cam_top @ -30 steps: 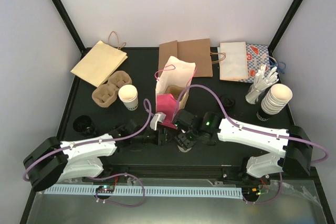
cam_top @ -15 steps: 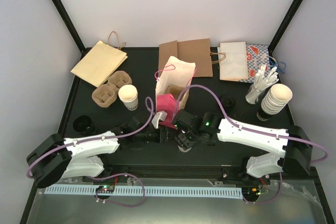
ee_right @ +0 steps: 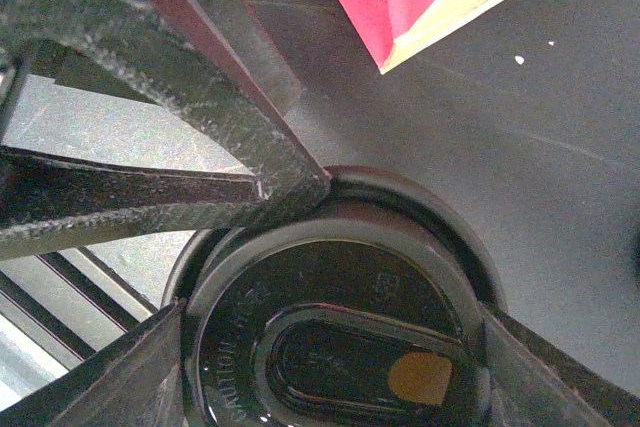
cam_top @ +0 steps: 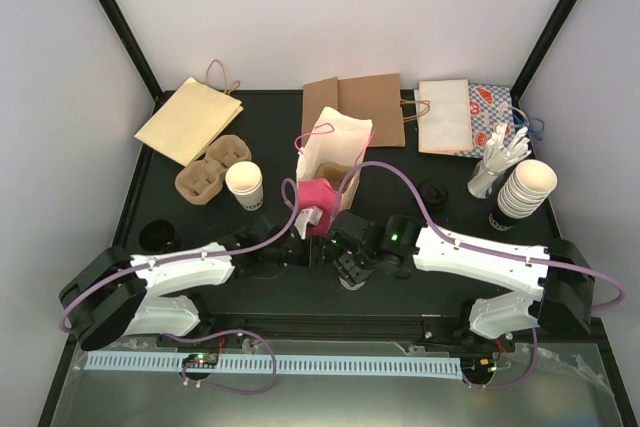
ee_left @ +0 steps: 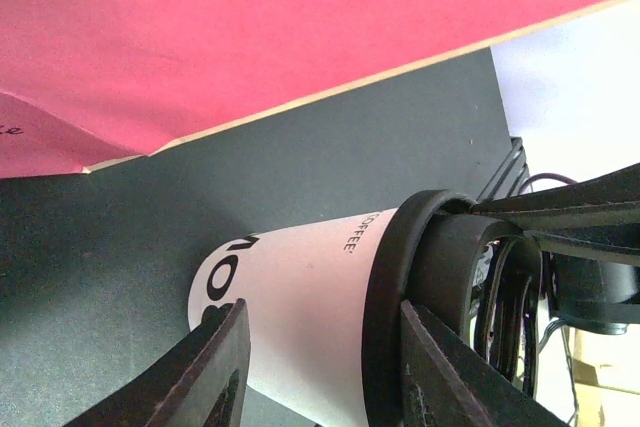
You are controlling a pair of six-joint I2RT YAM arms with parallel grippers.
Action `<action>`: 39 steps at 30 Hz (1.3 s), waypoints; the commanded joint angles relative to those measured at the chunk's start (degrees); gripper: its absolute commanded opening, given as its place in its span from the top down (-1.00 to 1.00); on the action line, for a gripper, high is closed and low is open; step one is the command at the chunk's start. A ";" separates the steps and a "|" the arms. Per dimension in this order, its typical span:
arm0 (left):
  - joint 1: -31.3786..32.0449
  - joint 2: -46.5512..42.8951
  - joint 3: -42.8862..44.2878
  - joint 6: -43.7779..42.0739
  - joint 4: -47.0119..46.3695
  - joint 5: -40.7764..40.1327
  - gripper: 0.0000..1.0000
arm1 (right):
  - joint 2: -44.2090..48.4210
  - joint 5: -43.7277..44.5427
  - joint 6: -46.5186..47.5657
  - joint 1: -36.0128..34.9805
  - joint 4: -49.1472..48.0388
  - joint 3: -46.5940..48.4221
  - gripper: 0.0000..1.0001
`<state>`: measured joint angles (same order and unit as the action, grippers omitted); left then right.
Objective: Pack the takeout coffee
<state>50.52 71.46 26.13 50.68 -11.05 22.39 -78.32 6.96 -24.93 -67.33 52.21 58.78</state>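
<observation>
Black table (cam_top: pixel 270 117) seen from above. Left of the bag, open white cup (cam_top: pixel 243 185) stood beside cardboard cup carrier. Next, left gripper (ee_left: pixel 320 387) held half-wide, apparently gripping nothing, beside pink-and-cream bag (cam_top: pixel 335 142). Lidded takeout coffee (ee_left: pixel 300 297) stood upright near bag base, its lid clasped by right gripper (ee_right: pixel 330 337).

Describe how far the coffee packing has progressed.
Done: the pink bag stands open and the coffee cup wears its black lid. In hand: the right gripper seems to clasp the cup at the lid beside the bag; the left gripper hovers open nearby. Left: lifting it into the bag.
</observation>
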 commanded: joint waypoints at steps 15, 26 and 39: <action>1.32 3.24 -2.46 -0.64 0.57 -0.65 0.16 | -6.31 -7.14 -2.99 -3.84 4.51 -4.56 -0.25; 3.36 -4.17 -4.66 0.24 5.29 -0.35 0.15 | -7.50 -7.06 -3.19 -3.84 3.87 -4.32 -0.25; 4.15 -10.59 -6.68 1.31 8.62 -1.04 0.14 | -7.28 -6.29 -3.73 -3.81 3.77 -4.03 -0.25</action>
<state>53.08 61.63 20.86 52.05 -8.86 17.98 -79.66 7.70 -27.11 -70.41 52.10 60.05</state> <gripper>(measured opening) 0.427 0.711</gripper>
